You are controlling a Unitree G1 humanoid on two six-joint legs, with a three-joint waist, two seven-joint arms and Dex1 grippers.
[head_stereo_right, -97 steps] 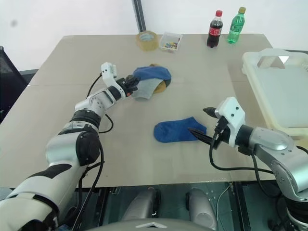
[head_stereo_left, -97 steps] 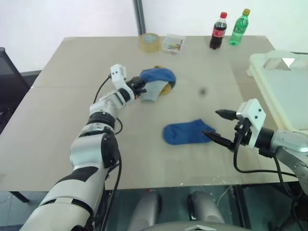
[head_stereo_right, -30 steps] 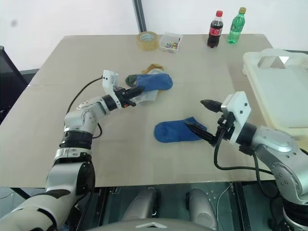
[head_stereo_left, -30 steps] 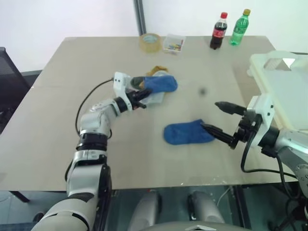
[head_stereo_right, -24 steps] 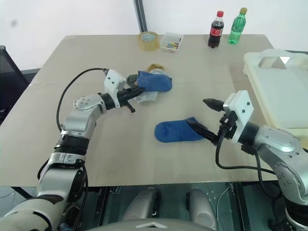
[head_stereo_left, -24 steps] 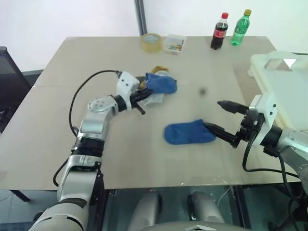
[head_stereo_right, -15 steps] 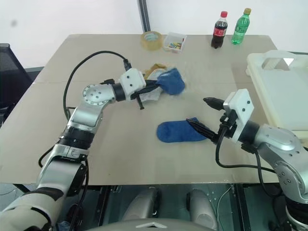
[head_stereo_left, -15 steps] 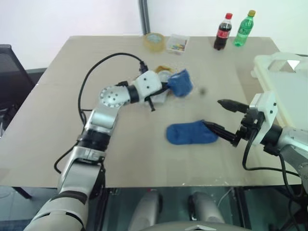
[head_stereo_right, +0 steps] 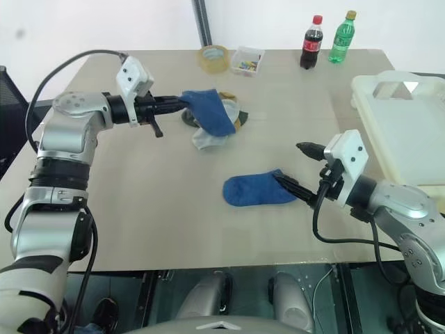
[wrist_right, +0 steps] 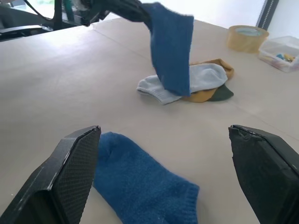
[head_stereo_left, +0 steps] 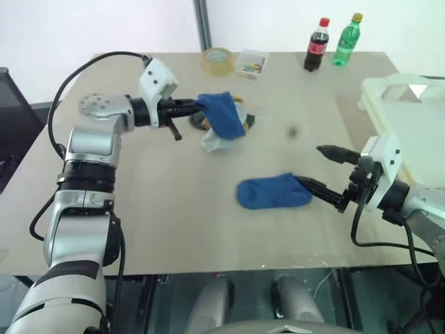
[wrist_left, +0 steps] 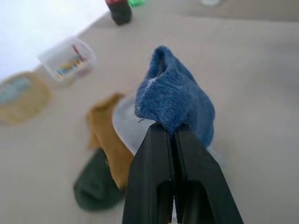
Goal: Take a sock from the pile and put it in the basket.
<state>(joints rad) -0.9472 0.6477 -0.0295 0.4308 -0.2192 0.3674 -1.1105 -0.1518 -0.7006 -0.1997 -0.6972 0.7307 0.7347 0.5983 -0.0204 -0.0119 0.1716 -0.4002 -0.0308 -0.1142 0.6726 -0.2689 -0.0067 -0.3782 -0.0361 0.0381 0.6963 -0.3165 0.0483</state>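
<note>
My left gripper (head_stereo_left: 197, 106) is clamped on a blue sock (head_stereo_left: 222, 117), holding it in the air above the pile (head_stereo_left: 224, 136); the sock hangs down over the grey, yellow and green ones on the table (head_stereo_left: 139, 202). Right gripper (head_stereo_left: 321, 171) has its fingers spread wide, nothing in them, w/ the lower tip just beside a second blue sock (head_stereo_left: 272, 191) lying flat mid-table. Basket (head_stereo_left: 407, 118) sits at the table's right edge, well apart from the held sock. Tape roll (head_stereo_left: 217, 60), clear box (head_stereo_left: 251, 63), 2 bottles (head_stereo_left: 316, 45) at the far edge.
</note>
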